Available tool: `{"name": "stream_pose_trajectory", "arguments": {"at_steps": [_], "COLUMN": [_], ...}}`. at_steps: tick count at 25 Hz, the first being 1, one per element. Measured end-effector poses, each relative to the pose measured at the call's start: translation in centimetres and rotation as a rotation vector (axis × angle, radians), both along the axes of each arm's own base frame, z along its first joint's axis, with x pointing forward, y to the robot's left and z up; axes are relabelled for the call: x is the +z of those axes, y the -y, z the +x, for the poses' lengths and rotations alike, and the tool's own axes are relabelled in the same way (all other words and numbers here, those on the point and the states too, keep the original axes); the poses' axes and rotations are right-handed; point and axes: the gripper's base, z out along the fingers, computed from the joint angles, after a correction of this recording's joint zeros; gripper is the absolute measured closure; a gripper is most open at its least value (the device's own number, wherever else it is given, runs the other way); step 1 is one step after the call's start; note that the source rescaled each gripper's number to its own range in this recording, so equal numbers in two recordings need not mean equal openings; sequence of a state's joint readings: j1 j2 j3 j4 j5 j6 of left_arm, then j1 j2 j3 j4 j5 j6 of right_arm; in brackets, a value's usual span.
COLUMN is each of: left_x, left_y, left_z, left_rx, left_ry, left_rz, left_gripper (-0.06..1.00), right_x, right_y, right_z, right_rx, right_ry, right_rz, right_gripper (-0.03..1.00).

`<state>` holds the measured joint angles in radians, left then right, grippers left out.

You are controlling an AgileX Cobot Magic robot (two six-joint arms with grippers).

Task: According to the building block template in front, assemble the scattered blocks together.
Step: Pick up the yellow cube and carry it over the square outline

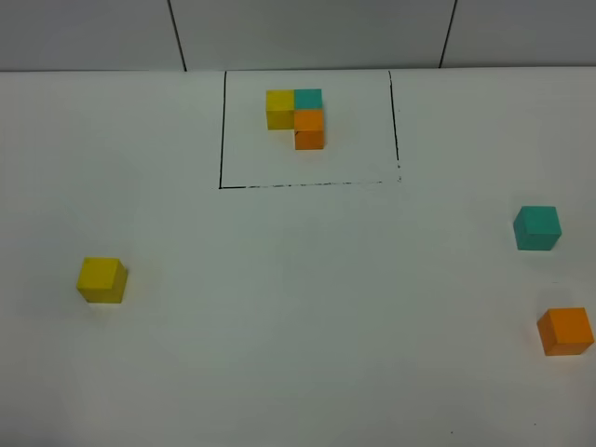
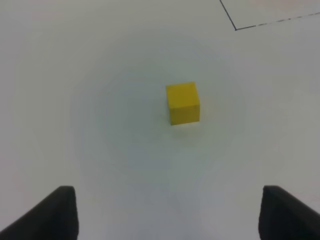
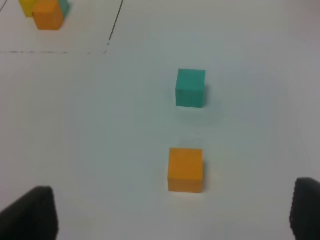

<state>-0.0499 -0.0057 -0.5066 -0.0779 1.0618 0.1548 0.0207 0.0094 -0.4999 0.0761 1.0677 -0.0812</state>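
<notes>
At the far middle of the white table (image 1: 307, 354), a thin black rectangle (image 1: 222, 130) is drawn, and inside it, toward its far side, sits the template cluster (image 1: 296, 116). It has a yellow cube and a teal cube side by side, with an orange cube touching the near face of the teal one, forming an L. Nothing else lies within the outline.

The three loose cubes are all outside it. The yellow cube (image 1: 101, 279) stands alone at the left, well apart from the outline. The teal cube (image 1: 537, 228) sits at the right, and the orange cube (image 1: 565, 331) is nearer the front edge, close to the teal one but not touching it.

The left gripper (image 2: 170, 212) hangs above the table with its dark fingers (image 2: 60, 212) spread wide and nothing between them; the yellow cube lies ahead of it. The right gripper (image 3: 170, 215) is also spread wide and holds nothing, with the orange cube just ahead and the teal one beyond.
</notes>
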Motion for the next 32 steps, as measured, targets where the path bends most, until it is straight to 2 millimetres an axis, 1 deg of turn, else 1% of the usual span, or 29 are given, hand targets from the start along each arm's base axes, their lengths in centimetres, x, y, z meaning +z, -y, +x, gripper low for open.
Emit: {"name": "stream_pose_trajectory", "arguments": {"at_steps": [17,27,32], "left_x": [0.00,0.00,0.00], "left_y": [0.00,0.00,0.00], "left_z": [0.00,0.00,0.00], "left_rx": [0.000,0.000,0.000], "left_ry": [0.000,0.000,0.000], "left_rz": [0.000,0.000,0.000], "left_gripper": [0.23,0.23,0.23], "right_x": [0.00,0.00,0.00], "right_y": [0.00,0.00,0.00], "right_z": [0.00,0.00,0.00], "right_rx": [0.000,-0.001,-0.001], "right_ry": [0.000,0.000,0.000], "right_rz": [0.000,0.003,0.003], "right_gripper": [0.10,0.15,0.19]}}
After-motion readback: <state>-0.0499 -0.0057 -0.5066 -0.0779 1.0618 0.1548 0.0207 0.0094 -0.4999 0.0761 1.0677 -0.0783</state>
